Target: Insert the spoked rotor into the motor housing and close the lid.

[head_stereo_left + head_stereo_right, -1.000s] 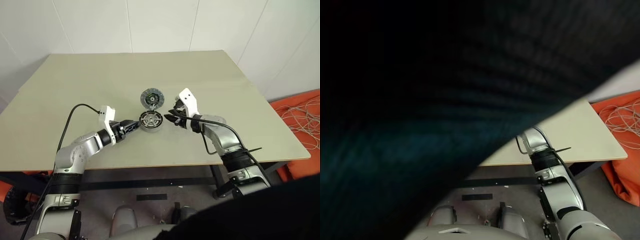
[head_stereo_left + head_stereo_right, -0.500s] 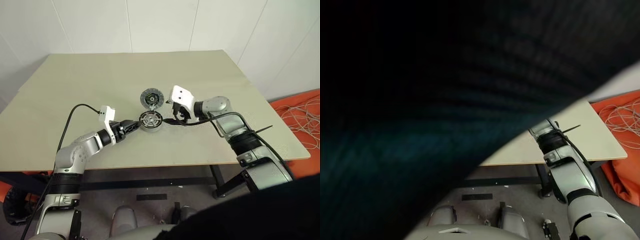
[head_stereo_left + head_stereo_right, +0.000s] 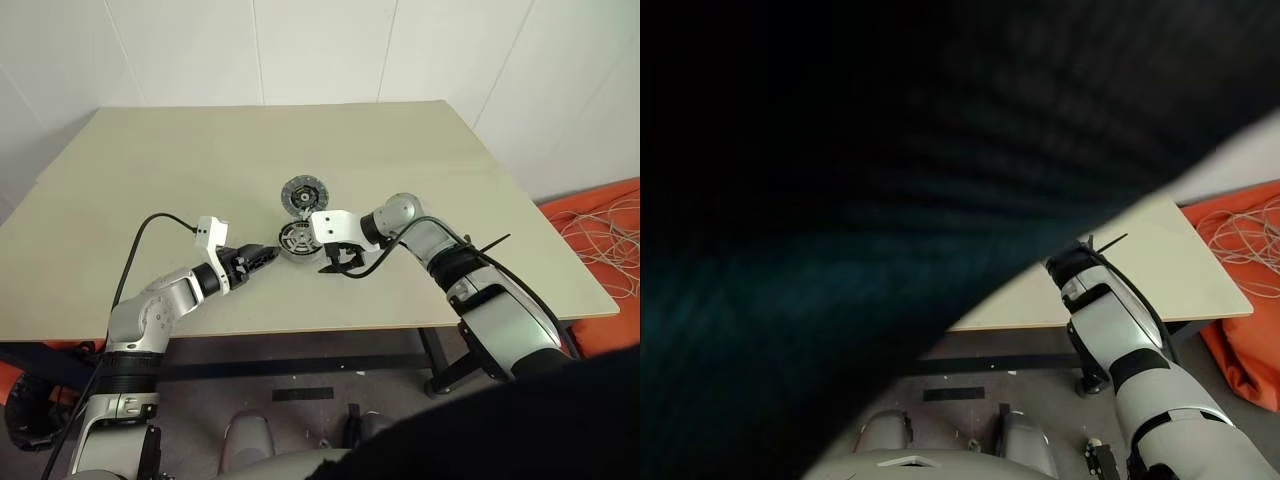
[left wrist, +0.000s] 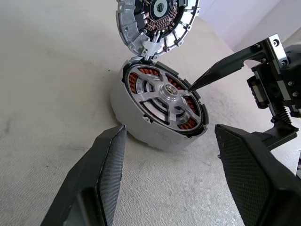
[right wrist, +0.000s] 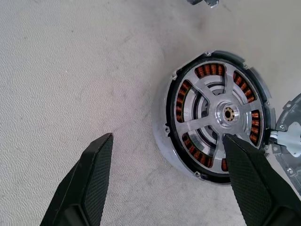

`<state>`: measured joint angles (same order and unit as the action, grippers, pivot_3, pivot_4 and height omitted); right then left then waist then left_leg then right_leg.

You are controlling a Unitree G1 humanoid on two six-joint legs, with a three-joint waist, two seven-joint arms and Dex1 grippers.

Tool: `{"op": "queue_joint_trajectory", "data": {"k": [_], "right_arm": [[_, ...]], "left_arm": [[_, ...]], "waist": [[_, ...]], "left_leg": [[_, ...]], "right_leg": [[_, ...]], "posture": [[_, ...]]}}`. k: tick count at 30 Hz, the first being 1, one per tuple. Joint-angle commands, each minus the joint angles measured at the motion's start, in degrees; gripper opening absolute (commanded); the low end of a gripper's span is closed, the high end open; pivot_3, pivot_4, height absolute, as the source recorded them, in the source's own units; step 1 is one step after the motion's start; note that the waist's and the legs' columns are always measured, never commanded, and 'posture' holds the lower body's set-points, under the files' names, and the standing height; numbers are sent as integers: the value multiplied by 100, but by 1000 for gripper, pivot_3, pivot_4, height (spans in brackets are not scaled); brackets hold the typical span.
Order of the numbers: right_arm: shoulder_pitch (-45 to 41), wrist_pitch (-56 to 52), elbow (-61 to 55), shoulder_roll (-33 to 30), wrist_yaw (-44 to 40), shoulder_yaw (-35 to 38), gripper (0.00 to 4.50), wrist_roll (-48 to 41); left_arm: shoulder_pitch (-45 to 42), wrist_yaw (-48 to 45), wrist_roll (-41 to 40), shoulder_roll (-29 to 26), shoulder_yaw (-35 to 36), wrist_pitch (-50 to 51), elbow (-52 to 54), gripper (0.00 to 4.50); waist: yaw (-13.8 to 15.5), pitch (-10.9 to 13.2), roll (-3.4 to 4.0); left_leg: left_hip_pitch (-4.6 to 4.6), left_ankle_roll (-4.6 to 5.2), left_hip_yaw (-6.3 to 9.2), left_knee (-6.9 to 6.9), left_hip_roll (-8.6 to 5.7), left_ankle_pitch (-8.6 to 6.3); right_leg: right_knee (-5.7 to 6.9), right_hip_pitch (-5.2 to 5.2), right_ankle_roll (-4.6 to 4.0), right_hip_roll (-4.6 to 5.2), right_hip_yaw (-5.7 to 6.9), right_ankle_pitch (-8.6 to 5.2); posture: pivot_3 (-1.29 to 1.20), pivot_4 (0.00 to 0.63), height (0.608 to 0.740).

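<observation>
Under one fingertip of the open right gripper point(image 5: 164, 181), newly swung over its edge, the spoked rotor point(image 5: 221, 115) sits seated in the motor housing point(image 4: 160, 115); left gripper point(image 4: 164, 174) open alongside, lid point(image 4: 155, 19) still up.

Pale beige rectangular desk point(image 3: 180, 170) with a matte, finely textured top. Near its middle sits the short round grey motor housing point(image 3: 299, 240), flat on the surface. Silvery spoked rotor point(image 4: 165, 94) is seated inside it, with copper-brown windings showing between the spokes. Round grey ribbed lid point(image 3: 303, 194) is swung open, joined at the housing's far edge and tilted up behind it; whether its outer edge rests on the desk can't be told. Black cable point(image 3: 145, 235) from the left arm arcs over the near-left part of the top. Desk's near edge is straight, with dark floor point(image 3: 300, 375) below it.
</observation>
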<state>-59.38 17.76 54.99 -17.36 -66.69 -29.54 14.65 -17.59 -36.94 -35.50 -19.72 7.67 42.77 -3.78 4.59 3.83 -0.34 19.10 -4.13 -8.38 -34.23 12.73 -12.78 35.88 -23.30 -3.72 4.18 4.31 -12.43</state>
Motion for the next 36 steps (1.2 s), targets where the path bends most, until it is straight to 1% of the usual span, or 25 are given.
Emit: {"op": "queue_joint_trajectory", "data": {"k": [1, 6, 14, 26, 29, 30, 32, 36], "right_arm": [[-415, 428, 364, 45, -117, 22, 4165, 137], [-564, 718, 682, 104, -245, -9, 4165, 313], [-521, 929, 705, 158, -422, 30, 4165, 434], [-739, 898, 1108, 420, -210, 17, 4165, 699], [-777, 890, 1185, 459, -166, 40, 3582, 727], [-787, 885, 1200, 471, -154, 51, 3295, 725], [-802, 881, 1223, 490, -116, 63, 2667, 729], [-816, 885, 1250, 510, -45, 75, 1258, 738]], "left_arm": [[-13, 45, -50, 30, 104, -105, 241, 3193], [56, 91, -45, 75, 127, -159, 261, 3193], [182, 147, -57, 133, 152, -193, 338, 3193], [177, 180, -48, 160, 135, -198, 366, 3193], [192, 200, -48, 158, 147, -188, 390, 3193], [196, 207, -48, 158, 150, -184, 397, 3193], [201, 219, -48, 155, 148, -181, 406, 3193], [202, 234, -55, 161, 139, -179, 416, 3193]], "waist": [[-20, 0, 0], [-68, 0, 0], [-66, 0, 0], [-96, 1, 1], [-98, 1, 2], [-97, 1, 2], [-94, 1, 2], [-84, 2, 3]], "left_leg": [[1, 0, 0, 0, 0, 0], [4, 4, 0, 0, 0, -3], [4, 13, 0, -2, 2, -7], [-1, 18, -1, -5, 6, -10], [-5, 16, -1, -5, 6, -9], [-5, 15, -1, -5, 6, -8], [-4, 15, -1, -5, 5, -8], [-1, 17, -1, -5, 5, -9]], "right_leg": [[0, 0, -1, 0, 1, 0], [-2, -1, -2, 0, 1, 1], [0, -2, -4, 0, 2, 1], [5, -2, -12, -1, 2, 6], [10, -2, -13, -1, 2, 7], [11, -2, -13, -1, 2, 7], [11, -2, -13, -1, 2, 7], [8, -3, -14, -1, 2, 7]], "posture": [[0, 0, 740], [0, 0, 740], [0, 0, 740], [0, 0, 740], [0, 0, 740], [0, 0, 740], [0, 0, 740], [0, 0, 740]]}}
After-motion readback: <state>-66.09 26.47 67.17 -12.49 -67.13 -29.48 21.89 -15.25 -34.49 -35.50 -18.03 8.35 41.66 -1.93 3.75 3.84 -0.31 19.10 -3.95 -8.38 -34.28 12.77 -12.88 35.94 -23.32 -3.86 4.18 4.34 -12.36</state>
